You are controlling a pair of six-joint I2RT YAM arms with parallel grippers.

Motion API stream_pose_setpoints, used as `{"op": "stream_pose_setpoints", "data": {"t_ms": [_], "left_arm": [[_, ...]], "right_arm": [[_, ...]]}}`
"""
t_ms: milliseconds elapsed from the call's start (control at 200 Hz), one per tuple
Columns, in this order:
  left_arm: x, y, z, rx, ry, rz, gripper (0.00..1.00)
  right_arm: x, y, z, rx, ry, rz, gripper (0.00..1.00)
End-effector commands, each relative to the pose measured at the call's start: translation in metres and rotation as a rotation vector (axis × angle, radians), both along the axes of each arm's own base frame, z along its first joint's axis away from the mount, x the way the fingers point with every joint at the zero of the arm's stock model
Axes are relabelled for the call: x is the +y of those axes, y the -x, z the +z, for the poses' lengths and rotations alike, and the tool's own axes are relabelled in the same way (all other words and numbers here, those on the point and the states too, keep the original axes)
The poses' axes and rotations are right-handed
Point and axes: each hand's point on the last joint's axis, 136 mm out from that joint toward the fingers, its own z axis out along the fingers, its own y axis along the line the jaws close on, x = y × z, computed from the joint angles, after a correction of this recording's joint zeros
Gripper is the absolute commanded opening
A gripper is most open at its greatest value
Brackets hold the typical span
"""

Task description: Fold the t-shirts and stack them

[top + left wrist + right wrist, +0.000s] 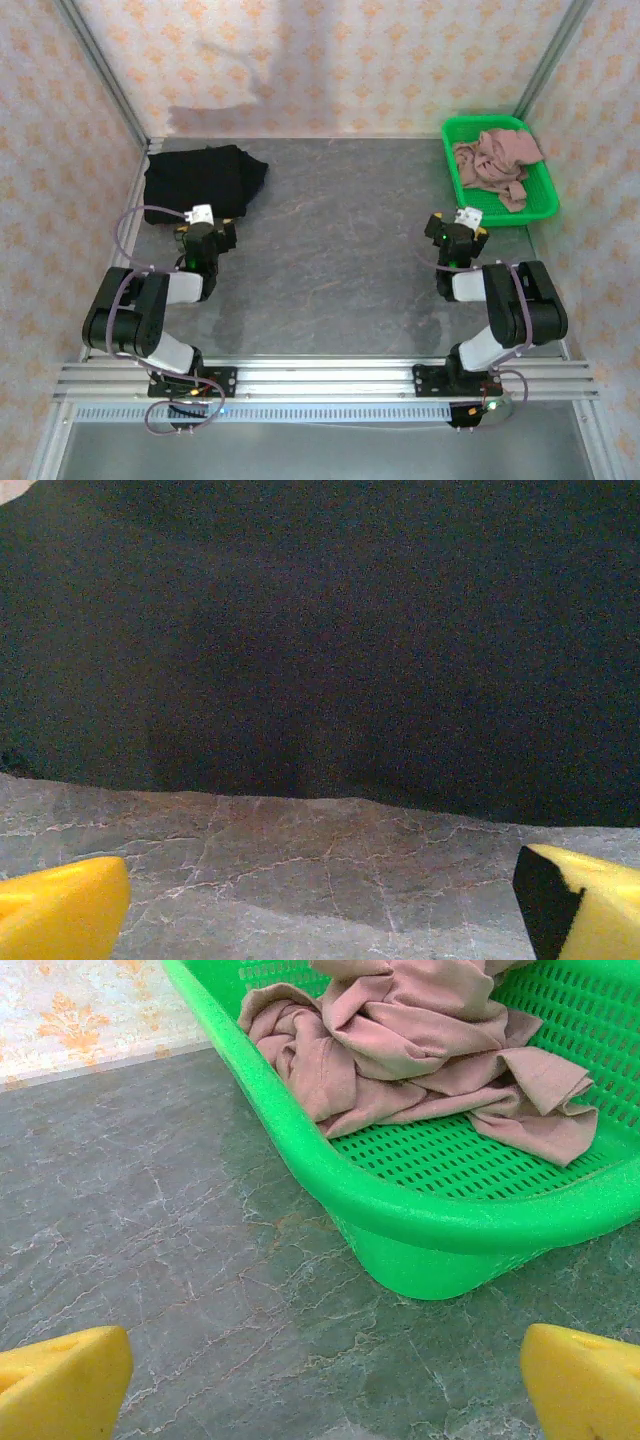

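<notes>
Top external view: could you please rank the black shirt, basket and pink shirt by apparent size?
1. Black shirt and basket: about alike, too close to rank.
2. Pink shirt, inside the basket: smallest.

The middle of the table (340, 240) lies bare between my arms, from the near rail to the far wall (350, 70), a wide lane. At far left the black shirt (320, 640) lies folded flat just ahead of my left gripper (320, 905), whose fingers are spread. At far right the green basket (300, 1150) fills the corner, its wall rising just ahead of my spread right gripper (320, 1390), with the pink shirt (420, 1040) piled inside.
</notes>
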Motion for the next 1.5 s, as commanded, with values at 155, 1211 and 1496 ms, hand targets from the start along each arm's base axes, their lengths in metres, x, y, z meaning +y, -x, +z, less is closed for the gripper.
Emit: {"op": "stream_pose_setpoints", "data": {"t_ms": [155, 1211, 1496], "left_arm": [[-0.001, -0.007, 0.013, -0.031, -0.009, -0.011, 1.0], [-0.013, -0.003, 0.067, -0.01, 0.002, -0.047, 1.0], [-0.05, 0.055, 0.156, -0.046, 0.284, -0.043, 1.0]], "right_arm": [[-0.005, 0.001, 0.002, -0.014, -0.004, -0.029, 0.99], [0.013, 0.026, 0.042, 0.025, -0.045, 0.045, 0.99], [0.048, 0.093, 0.094, 0.107, -0.197, 0.154, 0.99]]}}
